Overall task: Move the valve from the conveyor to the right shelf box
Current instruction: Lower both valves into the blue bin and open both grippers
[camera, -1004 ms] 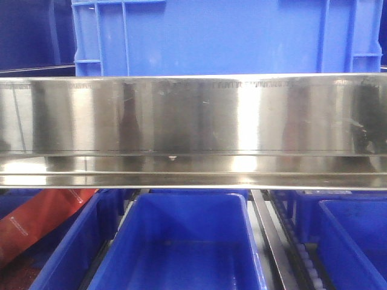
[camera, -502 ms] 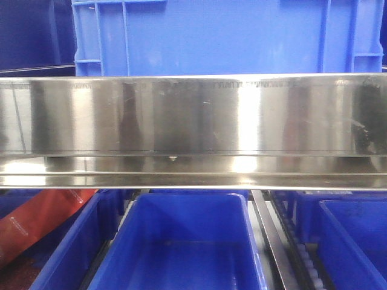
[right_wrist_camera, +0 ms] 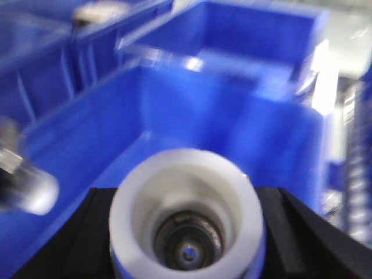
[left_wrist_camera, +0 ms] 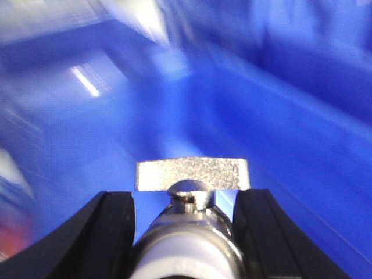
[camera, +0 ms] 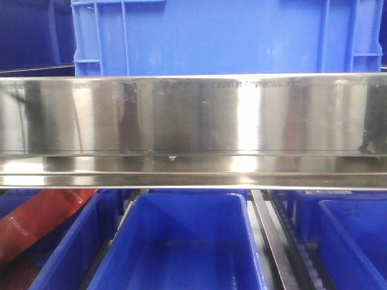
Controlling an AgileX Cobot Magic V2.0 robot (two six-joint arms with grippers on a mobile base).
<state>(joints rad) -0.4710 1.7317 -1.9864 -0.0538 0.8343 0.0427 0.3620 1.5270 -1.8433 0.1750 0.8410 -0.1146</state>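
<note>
In the left wrist view my left gripper (left_wrist_camera: 186, 200) is shut on a valve (left_wrist_camera: 192, 232), a grey-metal body with a whitish end and a flat grey handle (left_wrist_camera: 193, 174) sticking out ahead of the black fingers (left_wrist_camera: 110, 226). Behind it is only blurred blue. In the right wrist view my right gripper (right_wrist_camera: 186, 203) is shut on another valve (right_wrist_camera: 186, 221), whose white round open end faces the camera. It hangs over the inside of a blue shelf box (right_wrist_camera: 174, 110). A roller conveyor is blurred at the right edge of that view. Neither gripper shows in the front view.
A wide polished steel shelf rail (camera: 193, 130) crosses the front view. A large blue crate (camera: 224, 36) stands above it, and blue boxes (camera: 181, 241) (camera: 357, 241) sit in rows below, with a red packet (camera: 36, 220) at lower left. A blurred translucent fitting (right_wrist_camera: 26, 186) lies at the right wrist view's left edge.
Only the dim reflections on the steel rail shift slightly in the front view. The boxes and the rail stay where they were.
</note>
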